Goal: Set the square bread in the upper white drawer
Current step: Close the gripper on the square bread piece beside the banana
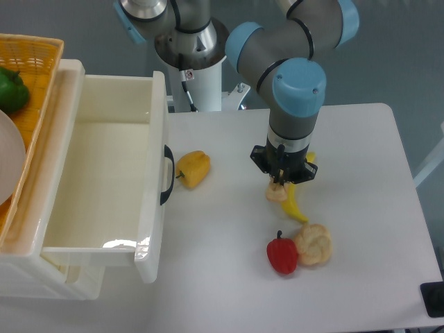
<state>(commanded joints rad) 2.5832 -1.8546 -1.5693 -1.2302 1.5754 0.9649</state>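
I am at the pick-up step, my fingers [280, 186] closed on the square bread [277, 193] just right of frame centre (banana [297, 202] beside it), so next I carry it left over the upper white drawer [104, 173].

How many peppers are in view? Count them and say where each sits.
3: yellow pepper on the table by the drawer's handle; red pepper touching the bun; green pepper in the wicker basket, partly cut off.
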